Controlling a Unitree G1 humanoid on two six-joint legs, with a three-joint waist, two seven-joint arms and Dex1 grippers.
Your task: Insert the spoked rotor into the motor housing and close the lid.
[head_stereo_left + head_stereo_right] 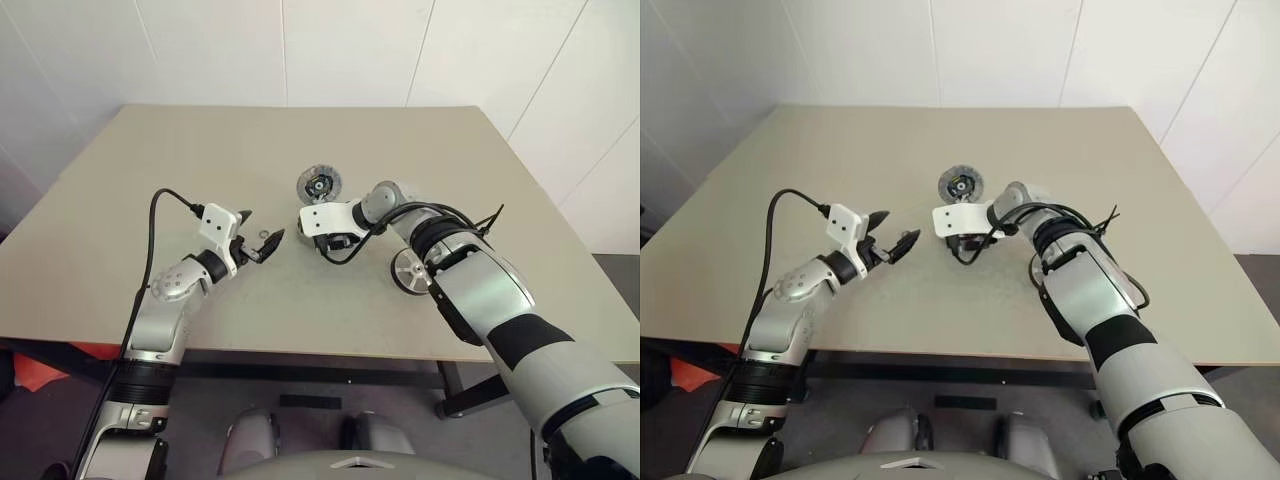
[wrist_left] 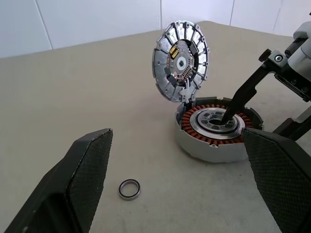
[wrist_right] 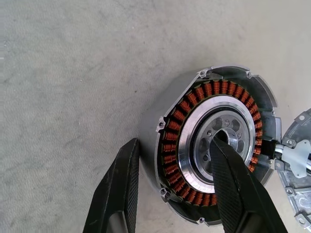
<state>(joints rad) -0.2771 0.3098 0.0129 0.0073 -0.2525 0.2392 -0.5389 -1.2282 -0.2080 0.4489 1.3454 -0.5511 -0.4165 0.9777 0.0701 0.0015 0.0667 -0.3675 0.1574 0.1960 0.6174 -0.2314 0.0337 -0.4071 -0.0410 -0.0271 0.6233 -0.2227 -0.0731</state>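
Note:
The motor housing [image 3: 214, 145] lies on the table with its copper windings facing up. Its lid [image 2: 181, 60] stands upright at the housing's far rim, ribbed inner face toward me. My right gripper [image 3: 175, 143] points down over the housing, one finger in the centre bore and the other against the outer wall, shut on that side of it. The spoked rotor [image 1: 411, 271] lies on the table beside my right forearm, apart from the housing. My left gripper [image 1: 262, 240] hovers open to the left of the housing, holding nothing.
A tiny loose ring [image 2: 129, 189] lies on the beige table [image 1: 200, 150] just in front of my left gripper's fingertips. White walls close in behind the table and on both sides. The table's near edge runs under both forearms.

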